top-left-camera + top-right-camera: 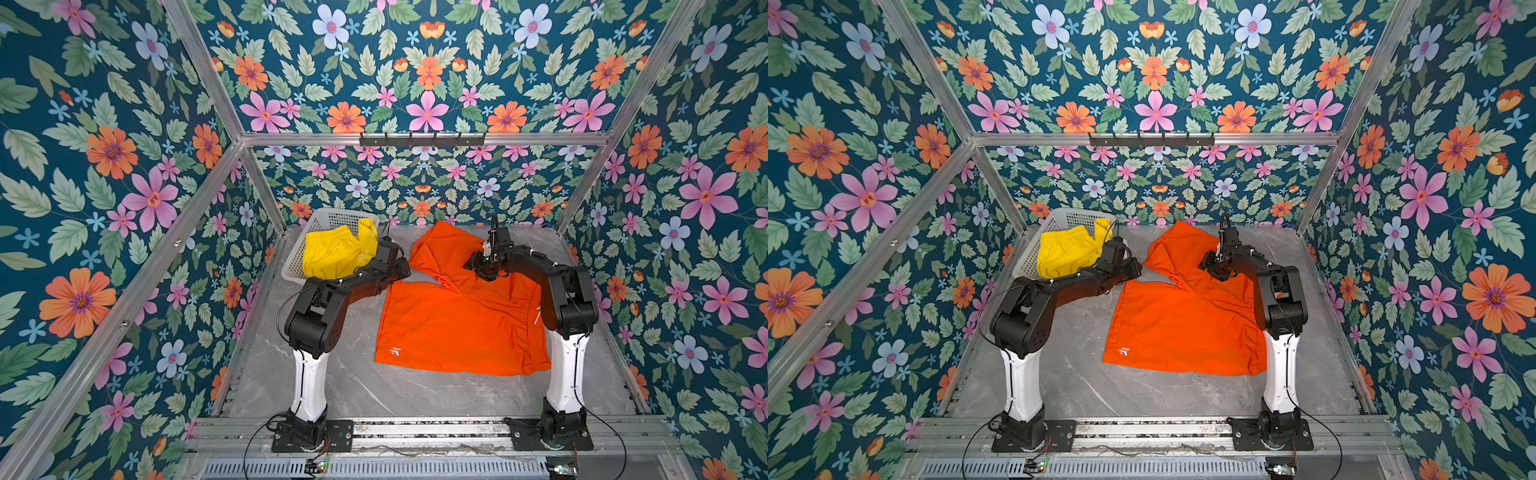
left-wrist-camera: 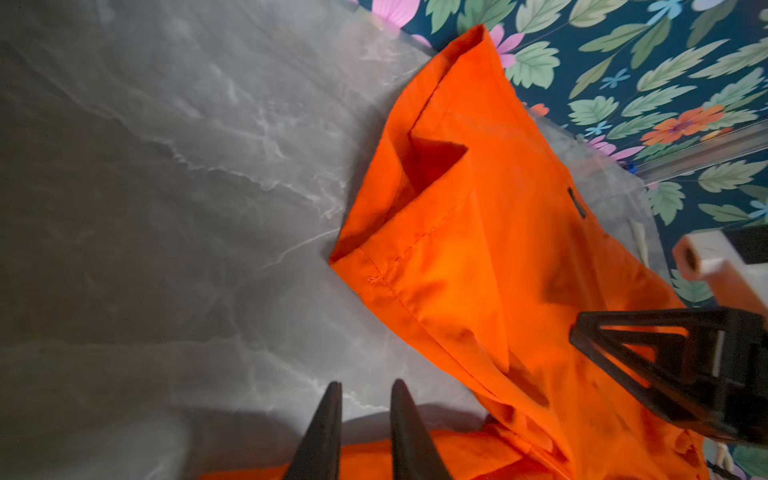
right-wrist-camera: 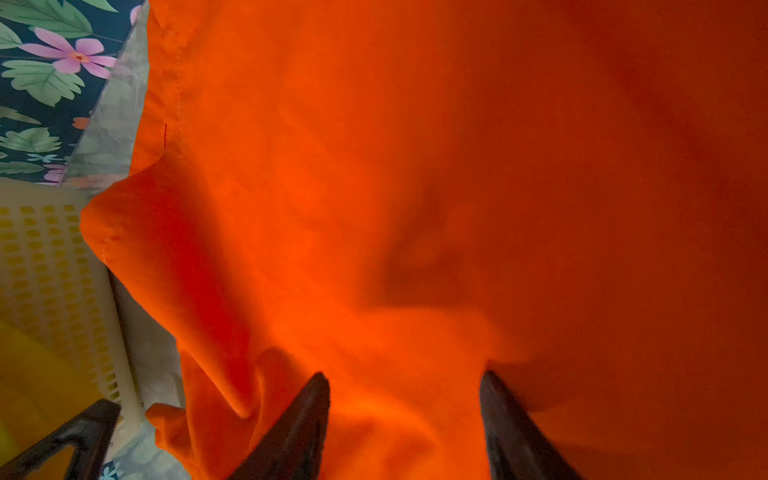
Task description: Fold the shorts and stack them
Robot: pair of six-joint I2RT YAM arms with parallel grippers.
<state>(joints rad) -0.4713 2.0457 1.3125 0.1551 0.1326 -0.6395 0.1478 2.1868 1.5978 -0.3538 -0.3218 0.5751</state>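
Two pairs of shorts are on my table. The orange shorts [image 1: 457, 324] lie spread on the grey marbled table [image 1: 374, 399] between my arms. Their small white logo [image 1: 395, 352] is at the near left corner, and one leg lies rumpled and angled toward the back wall. The yellow shorts [image 1: 336, 255] sit bunched inside the white perforated basket [image 1: 293, 262] at the back left of the table, with the gathered waistband toward the rear.

My left gripper [image 2: 365, 384] is low at the left edge of that angled orange leg, just beside the basket. Its fingertips stand a narrow gap apart with nothing between them, and bare table lies under the tips.

My right gripper [image 3: 405, 376] is over the same leg from the other side. Its jaws stand well apart, with orange cloth rumpled beneath and between them. I cannot tell whether the tips touch the fabric
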